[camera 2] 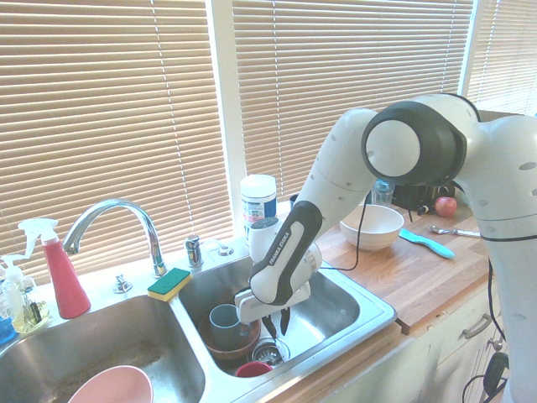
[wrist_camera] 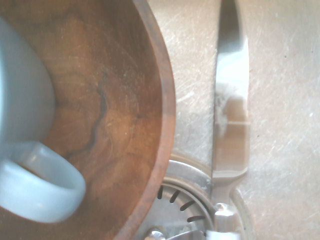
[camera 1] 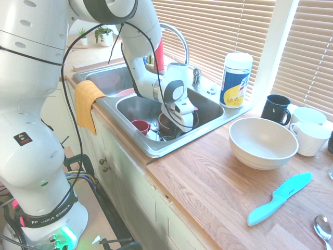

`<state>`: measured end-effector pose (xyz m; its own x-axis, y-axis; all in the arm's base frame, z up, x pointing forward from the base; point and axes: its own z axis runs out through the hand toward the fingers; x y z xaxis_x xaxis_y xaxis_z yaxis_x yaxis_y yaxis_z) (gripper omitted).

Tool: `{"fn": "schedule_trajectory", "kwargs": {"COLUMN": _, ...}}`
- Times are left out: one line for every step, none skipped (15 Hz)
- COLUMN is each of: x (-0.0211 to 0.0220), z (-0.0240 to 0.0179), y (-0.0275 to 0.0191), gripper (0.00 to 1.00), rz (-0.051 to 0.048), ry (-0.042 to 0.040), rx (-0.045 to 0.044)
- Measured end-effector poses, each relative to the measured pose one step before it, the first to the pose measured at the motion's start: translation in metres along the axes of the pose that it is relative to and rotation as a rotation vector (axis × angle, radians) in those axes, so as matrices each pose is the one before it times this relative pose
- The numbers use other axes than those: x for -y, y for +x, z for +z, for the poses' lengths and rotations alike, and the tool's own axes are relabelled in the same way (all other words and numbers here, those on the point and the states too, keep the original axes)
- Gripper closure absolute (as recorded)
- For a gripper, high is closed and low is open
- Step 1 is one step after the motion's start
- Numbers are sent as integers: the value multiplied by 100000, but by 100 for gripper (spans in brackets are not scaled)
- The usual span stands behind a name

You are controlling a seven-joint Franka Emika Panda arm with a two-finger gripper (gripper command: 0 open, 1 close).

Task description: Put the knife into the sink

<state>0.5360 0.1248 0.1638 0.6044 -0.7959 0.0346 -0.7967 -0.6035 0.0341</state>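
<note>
Gripper (camera 2: 278,330) is low inside the right-hand basin, as the second exterior view shows the sink (camera 2: 191,348). Fingers (camera 2: 285,320) point down, parted by a narrow gap, so partly open. Contact with the knife handle cannot be told.

Knife (wrist_camera: 232,110): in the same basin, beside the wooden bowl (wrist_camera: 125,100). Its blade lies alongside the bowl's rim, apart from it; its neck overlaps the edge of the drain (wrist_camera: 182,200). The handle runs out of the wrist view.

Bowl contains a blue-grey mug (camera 2: 225,322). Red cup (camera 2: 253,369) sits near the drain. Other basin: pink bowl (camera 2: 113,388). Green-and-yellow sponge (camera 2: 169,284) rests on the sink's rim by the divider. Orange cloth (camera 1: 87,101) hangs over the front edge.

Desk (camera 1: 195,182): cream bowl (camera 1: 263,143), teal serrated knife (camera 1: 281,198) in front of it, spoon (camera 1: 322,227) beyond the teal handle toward the corner, dark mug (camera 1: 275,108) behind the bowl.
</note>
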Motion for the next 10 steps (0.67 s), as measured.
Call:
{"fn": "schedule_trajectory", "kwargs": {"x": 53, "z": -11, "y": 28, "gripper": 0, "rz": 34, "ry": 92, "rx": -29}}
{"fn": "schedule_trajectory", "kwargs": {"x": 104, "z": -81, "y": 53, "gripper": 0, "rz": 38, "ry": 246, "rx": -103}}
{"fn": "schedule_trajectory", "kwargs": {"x": 188, "z": -196, "y": 90, "gripper": 0, "rz": 26, "ry": 505, "rx": -230}}
{"fn": "schedule_trajectory", "kwargs": {"x": 248, "z": -460, "y": 201, "gripper": 0, "rz": 79, "ry": 935, "rx": -496}}
{"fn": "schedule_trajectory", "kwargs": {"x": 220, "z": -924, "y": 306, "gripper": 0, "rz": -115, "ry": 1492, "rx": -844}}
{"fn": "schedule_trajectory", "kwargs": {"x": 176, "z": -1357, "y": 371, "gripper": 0, "rz": -374, "ry": 1604, "rx": -1017}}
{"fn": "schedule_trajectory", "kwargs": {"x": 86, "z": -1736, "y": 434, "gripper": 0, "rz": -486, "ry": 1217, "rx": -1014}}
{"fn": "schedule_trajectory", "kwargs": {"x": 18, "z": -1921, "y": 370, "gripper": 0, "rz": -549, "ry": 691, "rx": -837}}
{"fn": "schedule_trajectory", "kwargs": {"x": -33, "z": -2182, "y": 327, "gripper": 0, "rz": -527, "ry": 627, "rx": -799}}
{"fn": "schedule_trajectory", "kwargs": {"x": -114, "z": -2426, "y": 310, "gripper": 0, "rz": -274, "ry": 909, "rx": -907}}
